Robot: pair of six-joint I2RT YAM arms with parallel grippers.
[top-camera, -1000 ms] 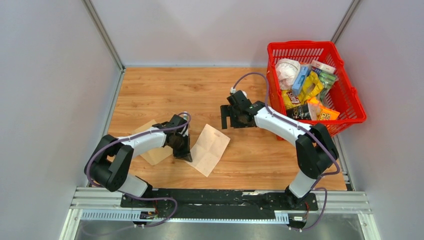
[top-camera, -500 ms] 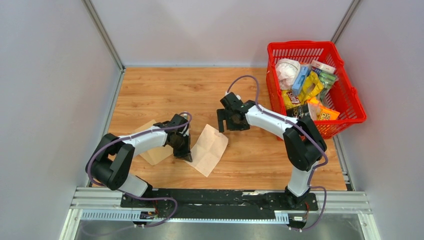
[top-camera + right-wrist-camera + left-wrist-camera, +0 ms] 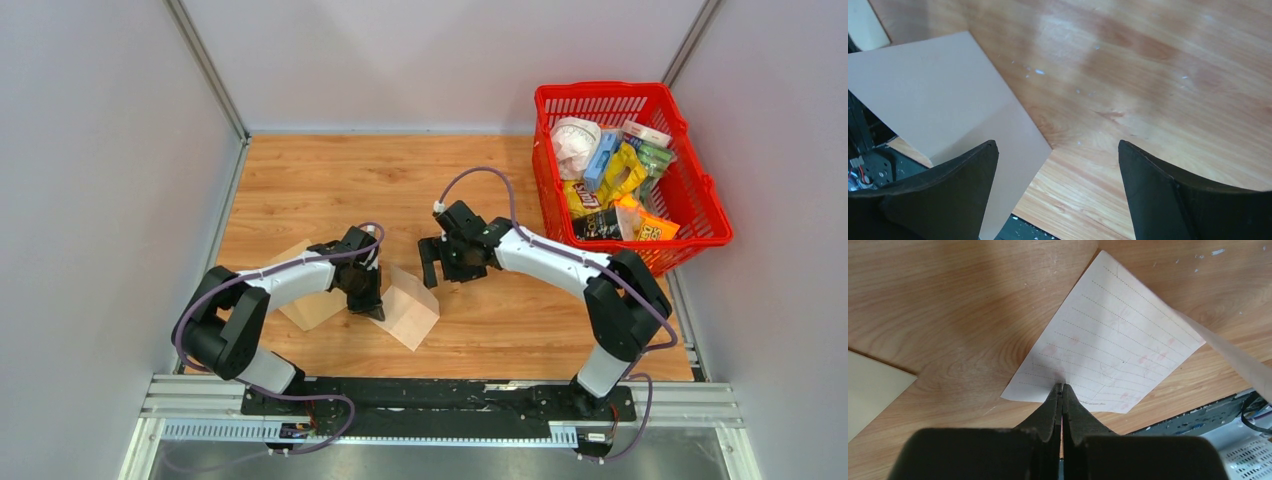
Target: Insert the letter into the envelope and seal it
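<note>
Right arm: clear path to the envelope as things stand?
Probably not. The envelope lies beyond the left arm, whose forearm crosses over it, and the left claw, shut at the edge of the letter, sits in between. The right claw is open by the letter's far corner.

The top view is bright, evenly lit from overhead and sharp to its edges, with only faint, soft shadows on the table (image 3: 330,180). In the left wrist view a broad dim shadow crosses the wood. There the letter (image 3: 1113,350) is crisp, while the left gripper (image 3: 1062,386) is near-black and blurred. The right wrist view has pale glare on the wood at the top, and the right gripper (image 3: 1057,145) is dark and out of focus.
</note>
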